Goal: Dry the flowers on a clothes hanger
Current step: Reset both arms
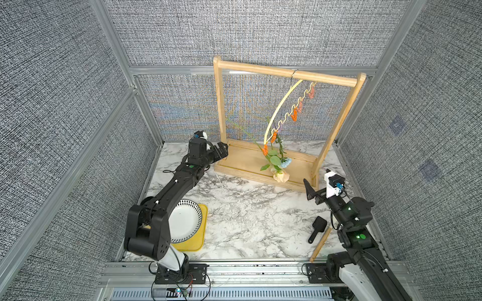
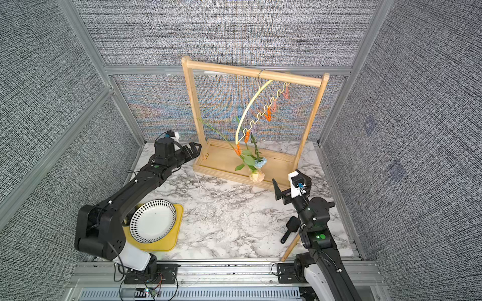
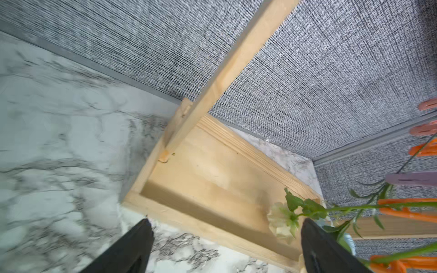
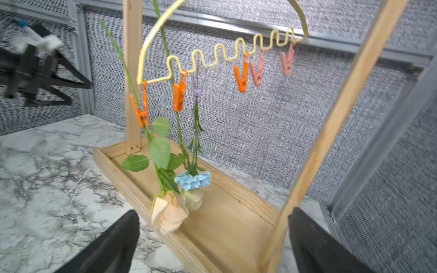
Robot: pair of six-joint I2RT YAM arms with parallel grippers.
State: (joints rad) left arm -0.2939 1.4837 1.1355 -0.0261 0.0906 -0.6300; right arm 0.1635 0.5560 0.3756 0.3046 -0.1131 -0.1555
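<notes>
Here, at the left of the marble bench [image 1: 247,208], a white plate [image 1: 186,221] with a black-patterned rim lies on a yellow tray [image 1: 202,234]. Further back, the left gripper [image 1: 221,151] sits just beside the left end of the wooden rack [image 1: 260,69]. The left wrist view shows its fingers spread wide, gripping and touching nothing.

The clothes hanger [image 1: 277,110] hooks onto the rack's top rail and hangs tilted, its left end lower. The flowers [image 1: 276,161] dangle head down from that low end, over the rack's base. An orange clip [image 4: 142,111] holds the peach rose [image 4: 169,215]. A second orange clip [image 4: 178,97] holds the stem of the pale yellow rose [image 4: 194,199]. A purple clip [image 4: 197,93] holds the blue bloom [image 4: 192,180]. Three spare clips [image 4: 242,75] hang along the hanger's higher end.

The right gripper [image 1: 314,191] hovers near the rack's right front corner, its fingers wide apart and holding nothing. Nearer the front lie a black brush [image 1: 315,229] and a wooden stick [image 1: 320,243].
</notes>
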